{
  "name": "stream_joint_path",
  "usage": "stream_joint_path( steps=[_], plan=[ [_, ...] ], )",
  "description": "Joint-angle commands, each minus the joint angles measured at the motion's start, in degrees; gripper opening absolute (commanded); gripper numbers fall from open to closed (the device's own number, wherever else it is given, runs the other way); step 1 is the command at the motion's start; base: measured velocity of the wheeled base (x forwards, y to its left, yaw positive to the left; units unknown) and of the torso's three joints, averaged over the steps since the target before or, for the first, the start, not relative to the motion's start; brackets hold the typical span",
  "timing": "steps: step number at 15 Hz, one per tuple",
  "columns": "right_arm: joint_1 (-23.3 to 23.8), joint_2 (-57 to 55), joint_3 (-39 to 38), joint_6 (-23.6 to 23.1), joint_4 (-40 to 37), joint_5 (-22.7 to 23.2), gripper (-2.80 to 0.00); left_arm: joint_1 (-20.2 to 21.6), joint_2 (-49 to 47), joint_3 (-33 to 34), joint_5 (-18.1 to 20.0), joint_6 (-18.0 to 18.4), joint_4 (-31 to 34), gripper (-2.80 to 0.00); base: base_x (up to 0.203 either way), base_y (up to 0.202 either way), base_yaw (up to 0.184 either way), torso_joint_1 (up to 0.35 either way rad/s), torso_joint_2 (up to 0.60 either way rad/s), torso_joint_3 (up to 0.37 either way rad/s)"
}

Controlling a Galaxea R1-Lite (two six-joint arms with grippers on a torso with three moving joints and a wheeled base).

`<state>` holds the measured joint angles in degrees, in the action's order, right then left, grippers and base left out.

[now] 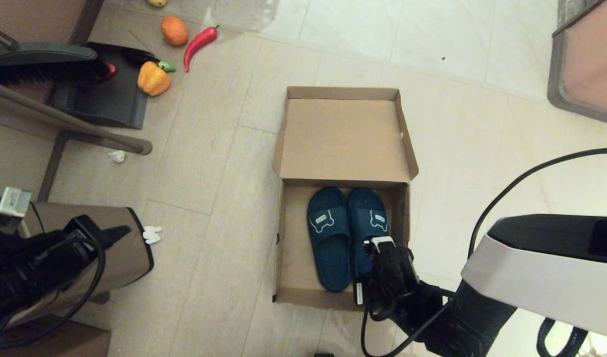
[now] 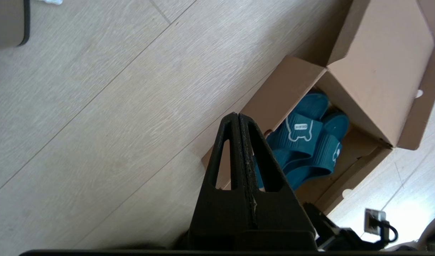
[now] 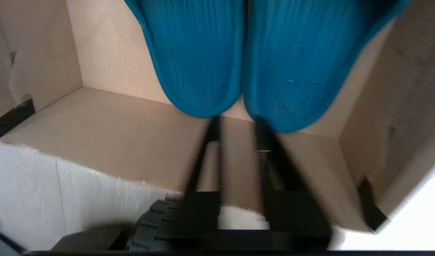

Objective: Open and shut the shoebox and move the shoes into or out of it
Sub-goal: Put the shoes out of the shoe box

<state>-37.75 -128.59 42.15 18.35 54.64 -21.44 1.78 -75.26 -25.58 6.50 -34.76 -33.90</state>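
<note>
The shoebox (image 1: 294,258) lies open on the floor, its lid (image 1: 343,134) folded back on the far side. Both navy sandals rest side by side inside, the left one (image 1: 328,243) beside the right one (image 1: 367,218), toes toward the lid. My right gripper (image 1: 372,265) hangs over the near right part of the box. It is open, fingertips (image 3: 214,126) just short of the two heels (image 3: 199,64), touching neither. My left gripper (image 2: 237,115) is shut and empty, parked at the near left (image 1: 117,232), away from the box (image 2: 285,89) and the sandals (image 2: 302,131).
A brown bin (image 1: 130,253) stands under my left arm. A dustpan with brush (image 1: 105,94), a yellow pepper (image 1: 153,78), an orange (image 1: 174,30) and a red chilli (image 1: 198,43) lie at the back left. A framed piece of furniture (image 1: 581,64) fills the back right corner.
</note>
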Motion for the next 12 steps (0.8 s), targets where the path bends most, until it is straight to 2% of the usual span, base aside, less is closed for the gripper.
stream_joint_path(
  steps=[1,5,12],
  plan=[
    [0.1,-2.9,1.7,0.1,0.3,-0.3,0.00,0.2,-0.7,0.3,0.1,-0.2,-0.2,-2.80,0.000,0.000,0.000,0.000,0.00,0.000],
    [1.0,-6.5,9.3,-0.1,0.0,-2.5,0.00,0.4,-2.3,0.4,0.3,-0.3,-0.2,-2.80,0.000,0.000,0.000,0.000,0.00,0.000],
    [5.0,-14.9,25.4,-0.2,-6.1,-4.5,0.00,0.4,-2.4,0.3,0.3,-0.3,-0.2,-2.80,0.000,0.000,0.000,0.000,0.00,0.000]
  ],
)
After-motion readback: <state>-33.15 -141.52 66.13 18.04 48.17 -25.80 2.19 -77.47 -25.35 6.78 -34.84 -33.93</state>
